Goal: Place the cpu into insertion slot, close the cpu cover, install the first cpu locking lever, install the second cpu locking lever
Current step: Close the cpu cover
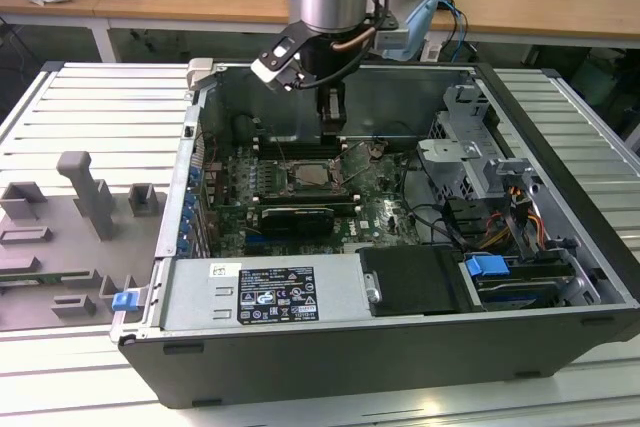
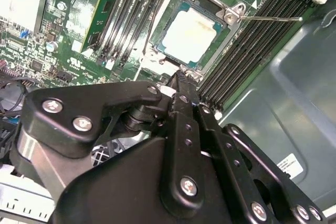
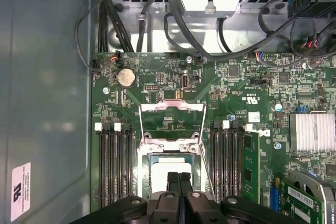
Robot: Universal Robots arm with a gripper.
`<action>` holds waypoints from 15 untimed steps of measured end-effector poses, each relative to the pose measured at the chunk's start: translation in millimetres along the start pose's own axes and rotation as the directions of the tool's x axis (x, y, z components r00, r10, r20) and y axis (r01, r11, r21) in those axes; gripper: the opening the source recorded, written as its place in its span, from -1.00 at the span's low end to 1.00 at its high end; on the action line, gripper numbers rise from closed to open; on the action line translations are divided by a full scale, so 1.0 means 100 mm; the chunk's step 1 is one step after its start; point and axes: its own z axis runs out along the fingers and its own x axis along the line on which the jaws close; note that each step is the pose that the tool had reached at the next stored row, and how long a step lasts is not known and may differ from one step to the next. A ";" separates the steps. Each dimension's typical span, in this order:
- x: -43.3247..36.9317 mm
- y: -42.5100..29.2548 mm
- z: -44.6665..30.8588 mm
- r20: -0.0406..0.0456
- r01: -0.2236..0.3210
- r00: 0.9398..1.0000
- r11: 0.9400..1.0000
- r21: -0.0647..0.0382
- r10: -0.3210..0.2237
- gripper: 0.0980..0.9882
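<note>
Fingers of the gripper sit together, holding nothing, just above the cpu, which lies seated in the insertion slot. The cpu cover lies open beside it. Closing it likely wants 1 square, gentle push, clear of the wire lever. 1 white label bears printed marks.

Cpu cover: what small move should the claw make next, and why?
Probably move to the cpu cover and start tipping it shut: the cpu already sits in the insertion slot, while the cover lies open and the shut claw hovers, seemingly empty, above.
</note>
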 end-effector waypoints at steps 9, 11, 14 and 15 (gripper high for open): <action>0.002 0.123 0.008 0.000 0.000 1.000 1.000 0.011 0.000 -0.98; 0.002 0.148 0.010 0.000 0.000 1.000 1.000 0.013 0.000 -0.98; 0.003 0.181 0.012 0.000 0.000 1.000 1.000 0.015 0.000 -0.98; 0.003 0.190 0.013 0.000 0.000 1.000 1.000 0.016 0.000 -0.98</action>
